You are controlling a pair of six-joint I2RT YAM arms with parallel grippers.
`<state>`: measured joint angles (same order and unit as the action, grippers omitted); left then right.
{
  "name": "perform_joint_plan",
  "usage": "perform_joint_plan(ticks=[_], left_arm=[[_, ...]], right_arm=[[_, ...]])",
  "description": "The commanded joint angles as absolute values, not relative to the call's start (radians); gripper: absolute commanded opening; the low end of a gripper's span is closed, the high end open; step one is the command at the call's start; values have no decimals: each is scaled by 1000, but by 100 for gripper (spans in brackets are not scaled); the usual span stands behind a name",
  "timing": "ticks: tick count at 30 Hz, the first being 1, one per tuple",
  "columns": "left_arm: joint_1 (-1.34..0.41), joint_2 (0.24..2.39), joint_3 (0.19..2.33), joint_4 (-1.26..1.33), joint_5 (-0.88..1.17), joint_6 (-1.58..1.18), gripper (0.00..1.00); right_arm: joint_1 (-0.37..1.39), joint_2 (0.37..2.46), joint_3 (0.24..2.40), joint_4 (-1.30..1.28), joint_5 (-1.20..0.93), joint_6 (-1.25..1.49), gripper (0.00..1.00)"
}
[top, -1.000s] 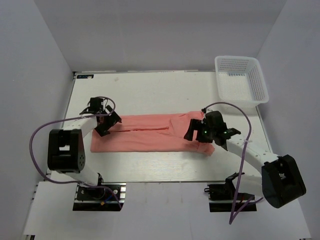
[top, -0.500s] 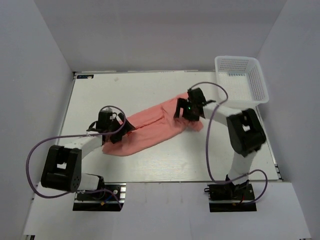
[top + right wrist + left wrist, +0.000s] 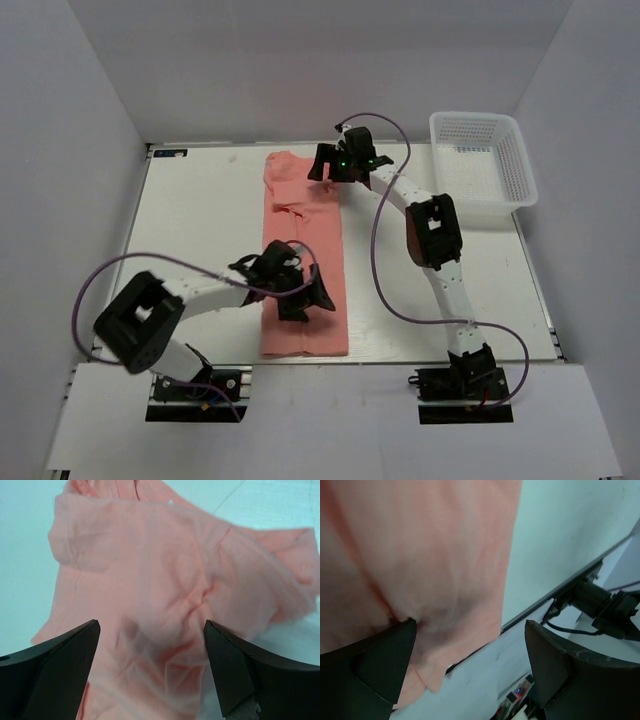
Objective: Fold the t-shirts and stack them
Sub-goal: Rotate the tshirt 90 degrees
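- The white table (image 3: 200, 220) runs from the arm bases out to pale walls (image 3: 300, 70) that close it in on three sides.
- The left gripper (image 3: 305, 296) hangs low over the near half of the shirt (image 3: 300, 225). Its jaws are spread and grasp nothing, and cloth lies directly beneath.
- Its arm hides part of the shirt's left edge from above.
- The shirt stretches away as one long strip to the right gripper (image 3: 323, 166), which hovers over the far end, likewise spread and empty.
- The basket (image 3: 475, 115) sits to that gripper's right, well apart from the shirt.
- The left wrist view shows the hem near the table edge, with black cabled hardware (image 3: 590, 600) beyond. The right wrist view shows the rumpled folds at the far end.
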<state>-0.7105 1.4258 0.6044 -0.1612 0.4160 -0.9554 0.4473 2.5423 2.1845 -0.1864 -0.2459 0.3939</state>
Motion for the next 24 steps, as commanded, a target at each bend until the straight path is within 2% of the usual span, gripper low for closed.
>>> perform_joint_plan(ticks=[1,5,9,14,17,20,21,23,24], left_arm=[[-828,1593,792,-167,466,-846,100],[-887,1632,962,-316,274,-767,100],[-899,1579,1076,-425,112,-747,100],[-899,1494,1114,-529,28,-738,100],[-899,1421,1123,-590,-33,-738,100],[-899,1347,1109,-742,-168,-791,100],[-899,1327,1092,-821,-205,-831,100],[-888,1298,1033,-876,-253,-900,100],[-888,1273,1016,-885,-229,-916,100]], right_arm=[[449,2377,2122,-163,-288,309,90],[449,2280,2072,-241,-252,244,90],[443,2165,2023,-244,-212,235,90],[436,2025,2008,-305,-149,259,90],[437,1907,1928,-348,-91,275,90],[437,1733,1709,-341,-33,311,90],[439,1648,1522,-330,-19,321,90],[439,1557,1377,-272,-58,385,90],[437,1423,1156,-226,-81,415,90]])
